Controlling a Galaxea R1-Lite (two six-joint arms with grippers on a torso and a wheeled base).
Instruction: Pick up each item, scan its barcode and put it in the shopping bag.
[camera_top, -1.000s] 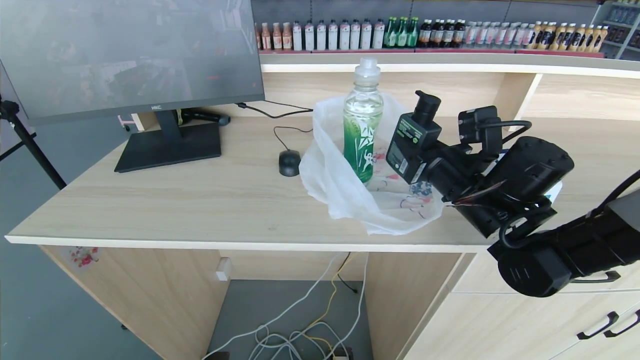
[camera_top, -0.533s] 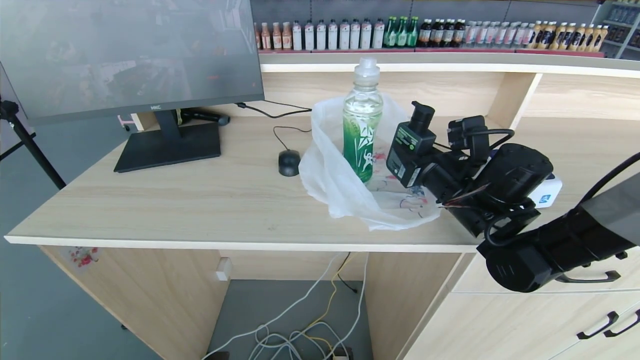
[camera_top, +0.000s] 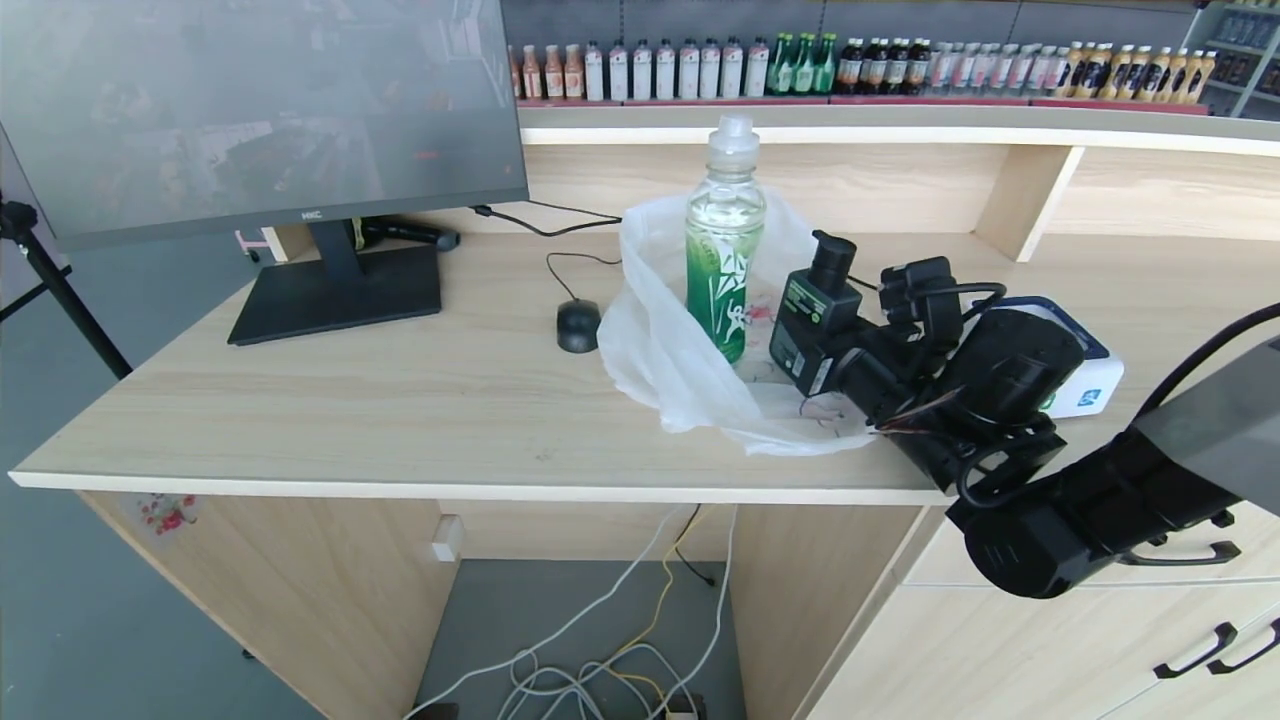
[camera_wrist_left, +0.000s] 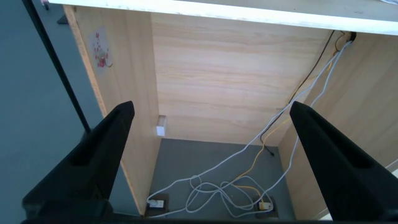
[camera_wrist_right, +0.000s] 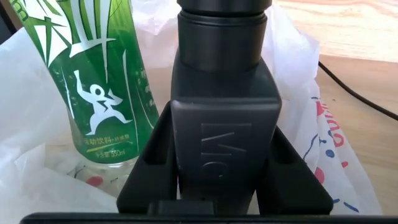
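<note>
A white plastic shopping bag (camera_top: 670, 385) lies open on the wooden counter (camera_top: 400, 400). Upright inside it stands a green-labelled drink bottle (camera_top: 724, 260) with a white cap. My right gripper (camera_top: 838, 348) is shut on a black square bottle (camera_top: 812, 320) with a black cap, held tilted just over the bag's right side, beside the green bottle. The right wrist view shows the black bottle (camera_wrist_right: 224, 124) between the fingers (camera_wrist_right: 148, 171), with the green bottle (camera_wrist_right: 93, 81) and bag (camera_wrist_right: 326, 112) behind. My left gripper (camera_wrist_left: 205, 168) is open in front of the counter, holding nothing.
A monitor (camera_top: 260, 110) stands at the back left, with a black mouse (camera_top: 578, 325) and its cable near the bag. A white and blue box (camera_top: 1085, 385) sits right of my right arm. Loose cables (camera_wrist_left: 230, 186) lie under the counter. Drinks line the far shelf (camera_top: 860, 68).
My right arm has carried the black bottle down and slightly left, closer to the bag and the counter. The green bottle and bag have stayed in place.
</note>
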